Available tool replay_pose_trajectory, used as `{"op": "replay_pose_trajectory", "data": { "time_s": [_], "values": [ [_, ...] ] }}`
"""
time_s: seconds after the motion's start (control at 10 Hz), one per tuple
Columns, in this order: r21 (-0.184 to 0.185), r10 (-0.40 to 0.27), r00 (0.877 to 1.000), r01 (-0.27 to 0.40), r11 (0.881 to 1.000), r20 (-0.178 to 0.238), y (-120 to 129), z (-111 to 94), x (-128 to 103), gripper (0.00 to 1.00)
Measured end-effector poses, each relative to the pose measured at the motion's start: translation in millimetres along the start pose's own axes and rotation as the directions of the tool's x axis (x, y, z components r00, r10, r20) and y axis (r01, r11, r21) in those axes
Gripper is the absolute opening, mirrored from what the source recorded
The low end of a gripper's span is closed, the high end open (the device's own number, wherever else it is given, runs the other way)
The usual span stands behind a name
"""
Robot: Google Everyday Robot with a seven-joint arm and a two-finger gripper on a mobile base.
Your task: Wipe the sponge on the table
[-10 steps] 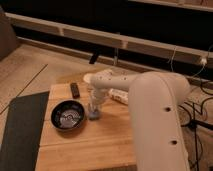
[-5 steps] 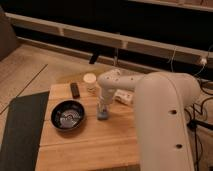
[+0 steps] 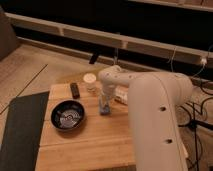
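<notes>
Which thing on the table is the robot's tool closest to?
The blue-grey sponge: the tool is closed on it, right of the black bowl. The black bar lies apart.

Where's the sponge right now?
In the camera view the sponge is mid-table, pinched in the gripper down on the table, just right of the black bowl, beside the white pack.

table (image 3: 85,145): honey wood planks, smooth
bowl (image 3: 67,116): black, glossy
arm (image 3: 155,115): white, smooth shell
gripper (image 3: 105,101): pale, matt, at bowl's three o'clock, closed on sponge (image 3: 105,109)
mat (image 3: 20,130): dark grey, matt
</notes>
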Motion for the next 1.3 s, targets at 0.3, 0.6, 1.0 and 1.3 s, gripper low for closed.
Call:
{"op": "replay_pose_trajectory", "data": {
  "time_s": [0.3,0.6,1.0,1.3],
  "values": [
    [-0.048,-0.035,0.999,0.036,0.998,0.024,29,-4,-9,0.17],
    [-0.038,-0.031,0.999,0.033,0.999,0.045,26,-16,-4,0.47],
    [-0.033,-0.001,0.999,0.003,0.999,0.051,18,-21,7,0.61],
    [-0.049,0.005,0.999,-0.002,0.999,0.051,23,-21,10,0.61]
  ]
}}
